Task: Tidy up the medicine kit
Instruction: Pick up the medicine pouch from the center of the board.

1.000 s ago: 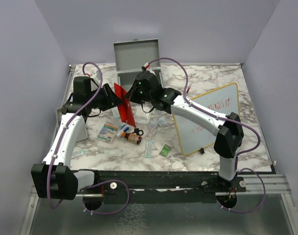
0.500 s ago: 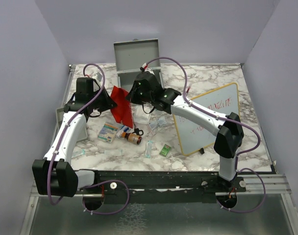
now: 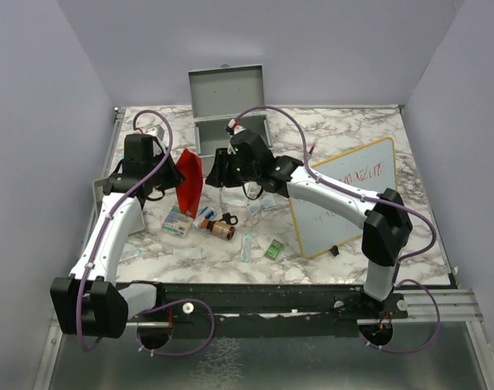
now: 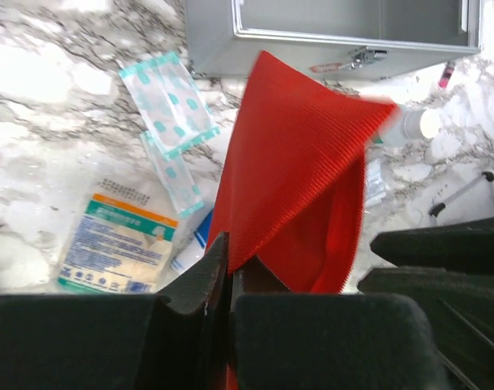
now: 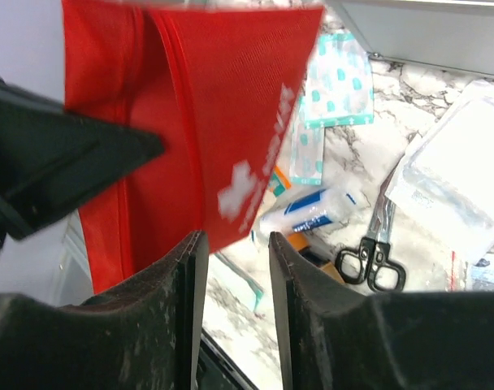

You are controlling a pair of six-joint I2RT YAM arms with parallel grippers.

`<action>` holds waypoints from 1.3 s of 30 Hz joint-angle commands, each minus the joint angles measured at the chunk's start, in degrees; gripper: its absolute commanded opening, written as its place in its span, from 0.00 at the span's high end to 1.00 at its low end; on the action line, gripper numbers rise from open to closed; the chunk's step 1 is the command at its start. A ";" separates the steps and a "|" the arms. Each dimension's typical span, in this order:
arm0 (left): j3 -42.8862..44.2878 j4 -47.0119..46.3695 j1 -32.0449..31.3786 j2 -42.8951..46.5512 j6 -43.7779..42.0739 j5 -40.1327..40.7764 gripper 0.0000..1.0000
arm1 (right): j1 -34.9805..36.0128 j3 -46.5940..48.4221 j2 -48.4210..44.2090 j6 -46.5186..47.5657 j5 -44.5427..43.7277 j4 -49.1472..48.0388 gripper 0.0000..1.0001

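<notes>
The grey metal kit box (image 3: 227, 93) stands open at the back of the counter (image 3: 344, 130). The left gripper (image 4: 229, 260) pinches a red cloth pouch (image 4: 296, 179), and the right gripper (image 5: 231, 244) gapes empty beside it. Most little packets (image 3: 179, 219) lie outside the box, so lots of tidying is left.

The medicine kit (image 3: 210, 130) is a grey metal rectangular box on the marble counter. It sits against the far edge, left of the middle, flat on its base with a long side along that edge. Its hinged lid (image 3: 227, 91) is open, standing upright behind the box and leaning back toward the wall. A small loop handle (image 3: 224, 67) shows at the lid's top edge. A metal latch (image 4: 363, 57) hangs undone on the front wall of the box.
</notes>
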State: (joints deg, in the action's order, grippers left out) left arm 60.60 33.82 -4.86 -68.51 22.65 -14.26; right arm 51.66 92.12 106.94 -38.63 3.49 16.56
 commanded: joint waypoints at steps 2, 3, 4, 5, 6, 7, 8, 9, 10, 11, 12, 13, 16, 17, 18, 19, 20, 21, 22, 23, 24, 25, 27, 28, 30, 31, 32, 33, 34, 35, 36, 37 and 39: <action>-1.05 0.57 -0.15 5.05 -2.75 9.11 1.00 | 0.15 -3.66 -6.31 4.35 3.22 0.66 0.57; -1.43 0.55 -0.15 5.65 -2.93 10.75 1.00 | 0.17 -4.24 -6.98 4.10 1.66 2.43 0.56; -1.87 0.42 -0.15 6.27 -3.11 12.23 1.00 | 0.14 -4.59 -7.59 3.50 0.16 4.19 0.56; -2.35 0.24 -0.15 7.00 -3.26 13.49 1.00 | 0.15 -4.80 -8.08 2.69 -1.26 5.97 0.56; -2.97 -0.09 -0.15 7.63 -3.31 14.48 1.00 | 0.19 -4.95 -8.52 2.05 -2.15 7.73 0.56; -3.62 -0.60 -0.15 8.41 -3.25 15.65 1.00 | 0.20 -5.17 -8.96 1.25 -2.73 9.25 0.55; -4.39 -1.17 -0.15 9.19 -3.17 16.38 1.00 | 0.32 -5.49 -9.40 -0.02 -3.19 10.81 0.56; -5.08 -1.75 -0.15 10.24 -3.00 16.90 1.00 | 0.52 -6.01 -9.74 -1.23 -4.11 12.23 0.56; -5.73 -2.38 -0.15 10.99 -2.86 17.31 1.00 | 0.85 -6.67 -10.10 -2.47 -5.68 13.40 0.56; -6.41 -3.08 -0.17 11.78 -2.71 17.60 1.00 | 1.47 -7.33 -10.36 -3.57 -6.95 14.69 0.56; -7.10 -3.93 -0.15 12.53 -2.63 17.82 1.00 | 2.08 -7.72 -10.42 -4.62 -8.12 15.99 0.56; -8.17 -4.82 -0.15 13.26 -2.57 17.99 1.00 | 2.75 -8.13 -10.31 -5.80 -9.44 17.56 0.56; -10.84 -7.17 -0.15 15.48 -2.18 18.09 1.00 | 5.42 -9.32 -9.55 -8.73 -12.30 20.85 0.56; -11.61 -7.61 -0.15 16.19 -2.06 18.42 1.00 | 6.39 -9.85 -9.11 -9.54 -13.03 21.43 0.56; -12.29 -7.77 -0.15 16.73 -1.94 19.04 1.00 | 7.16 -10.45 -8.78 -10.62 -13.84 22.01 0.56; -12.93 -7.92 -0.15 17.27 -1.92 19.66 1.00 | 7.94 -10.93 -8.25 -11.30 -14.57 22.61 0.57; -13.35 -8.12 -0.15 17.68 -1.91 20.17 1.00 | 8.58 -11.25 -7.77 -12.08 -15.57 23.46 0.57; -13.74 -8.30 -0.15 17.89 -2.10 20.51 1.00 | 9.15 -11.52 -7.18 -12.87 -16.63 24.73 0.57; -13.90 -8.41 -0.15 17.91 -2.35 20.62 1.00 | 9.60 -11.83 -6.70 -13.36 -17.51 25.47 0.57; -14.07 -8.52 -0.15 17.82 -2.49 20.69 1.00 | 10.00 -12.36 -6.39 -13.78 -18.06 25.82 0.58; -14.22 -8.71 -0.15 17.77 -2.62 20.76 1.00 | 10.30 -13.01 -6.25 -14.33 -18.30 26.08 0.58; -14.36 -9.00 -0.15 17.66 -2.69 20.64 1.00 | 10.57 -13.73 -6.14 -14.82 -18.41 26.04 0.58; -14.59 -9.40 -0.15 17.69 -2.91 20.40 1.00 | 10.96 -15.28 -6.08 -15.69 -18.38 25.53 0.58; -14.63 -9.47 -0.15 17.77 -3.05 20.26 1.00 | 11.19 -15.90 -5.88 -16.15 -18.28 25.28 0.59; -14.52 -9.48 -0.15 18.17 -3.45 20.24 1.00 | 11.48 -16.56 -5.08 -17.17 -18.41 25.10 0.59; -14.50 -9.48 -0.15 18.40 -3.57 20.24 1.00 | 11.57 -16.73 -4.66 -17.77 -18.38 24.98 0.59; -14.48 -9.50 -0.21 18.53 -3.65 20.24 1.00 | 11.66 -16.85 -4.16 -18.01 -18.16 24.59 0.59; -14.61 -9.48 -0.23 18.65 -3.67 20.19 1.00 | 11.75 -16.88 -3.66 -18.10 -17.83 24.14 0.59; -14.71 -9.48 -0.31 18.54 -3.71 20.05 1.00 | 11.86 -16.88 -3.14 -18.13 -17.57 23.61 0.59; -14.67 -9.48 -0.44 18.55 -3.80 20.02 1.00 | 12.00 -16.77 -2.52 -18.21 -17.40 23.19 0.59; -14.71 -9.48 -0.49 18.59 -3.88 19.98 1.00 | 12.10 -16.53 -1.85 -18.37 -17.38 23.05 0.59; -14.72 -9.48 -0.62 18.59 -3.93 20.02 1.00 | 12.19 -16.22 -1.09 -18.40 -17.23 23.01 0.58; -14.65 -9.48 -0.75 18.69 -4.02 20.14 1.00 | 12.24 -15.57 0.27 -18.53 -16.94 23.04 0.58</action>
State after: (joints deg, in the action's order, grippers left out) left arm 46.46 25.78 -5.10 -50.87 19.49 4.60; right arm 63.18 75.66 104.18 -55.53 -12.40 39.90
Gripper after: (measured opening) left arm 0.011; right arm 0.417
